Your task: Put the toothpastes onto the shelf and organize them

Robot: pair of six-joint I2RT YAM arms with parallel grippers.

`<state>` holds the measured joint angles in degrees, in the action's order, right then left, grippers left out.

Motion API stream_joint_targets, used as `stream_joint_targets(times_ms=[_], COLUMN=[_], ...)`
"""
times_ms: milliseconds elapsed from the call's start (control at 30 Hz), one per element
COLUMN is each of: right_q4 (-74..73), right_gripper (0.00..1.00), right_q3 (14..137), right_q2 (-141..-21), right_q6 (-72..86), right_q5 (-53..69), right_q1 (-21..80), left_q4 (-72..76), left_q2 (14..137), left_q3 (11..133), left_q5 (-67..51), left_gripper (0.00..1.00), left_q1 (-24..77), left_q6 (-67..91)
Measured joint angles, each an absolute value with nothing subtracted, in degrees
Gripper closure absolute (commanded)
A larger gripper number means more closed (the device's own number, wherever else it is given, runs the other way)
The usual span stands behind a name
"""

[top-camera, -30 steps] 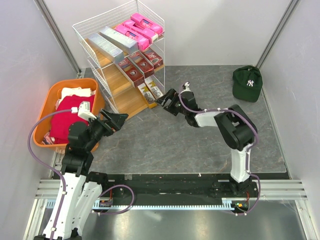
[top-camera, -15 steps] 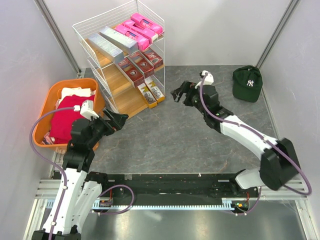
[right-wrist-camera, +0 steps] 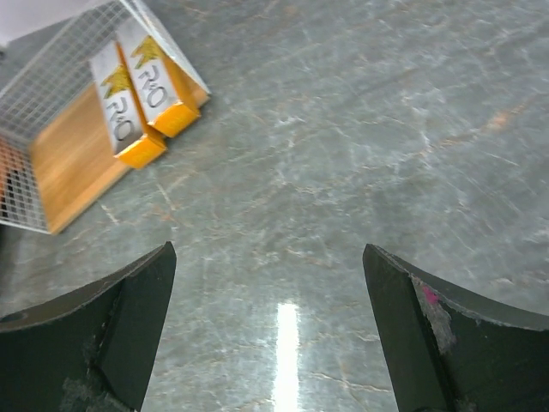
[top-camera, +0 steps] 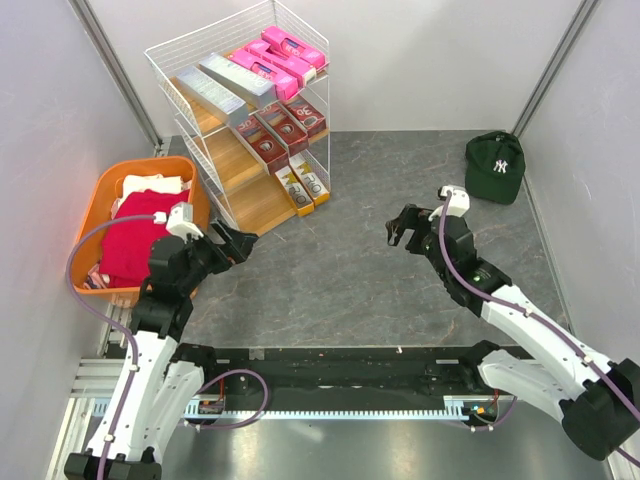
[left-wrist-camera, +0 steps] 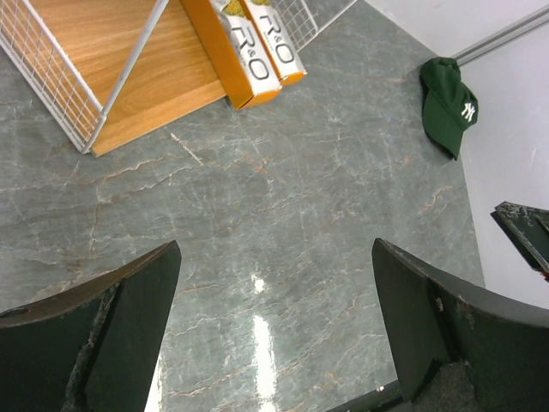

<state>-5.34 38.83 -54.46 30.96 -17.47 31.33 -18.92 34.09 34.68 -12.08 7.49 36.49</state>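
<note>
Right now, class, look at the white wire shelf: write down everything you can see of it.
The shelf is a white wire rack with three light wooden boards, stepped one above another. The top board holds silver-grey boxes and hot pink boxes, the middle dark red boxes, the bottom two gold-white boxes at one end, its remaining wood bare. It stands on the grey table beside the orange basket.

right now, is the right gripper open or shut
Open. On the right gripper the fingers sit wide apart, only table between them.
</note>
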Motion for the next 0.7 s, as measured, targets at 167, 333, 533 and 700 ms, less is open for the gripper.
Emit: stream_joint_targets(times_ms=[167, 333, 533, 700], right_q4=[-7.0, -8.7, -9.0, -7.4], right_gripper=[0.02, 0.02, 0.02, 0.02], right_q3=[38.5, 38.7, 38.8, 38.8], right_q2=[-54.5, -55.7, -55.9, -56.4], right_q6=[30.3, 29.6, 27.7, 23.3], right_q5=[-19.2, -20.1, -21.4, -22.5], right_q1=[31.3, 31.3, 31.3, 31.3], left_q4=[-18.7, -18.3, -18.0, -16.1], left_q2=[34.2, 33.9, 31.9, 29.9], left_q3=[33.6, 33.5, 33.3, 32.2], left_q5=[-12.1, -12.1, -11.3, -10.1], left_gripper=[0.0, 0.0, 0.0, 0.0], left_q1=[7.5, 7.5, 7.5, 7.5], left_q6=[36.2, 35.9, 35.3, 34.4])
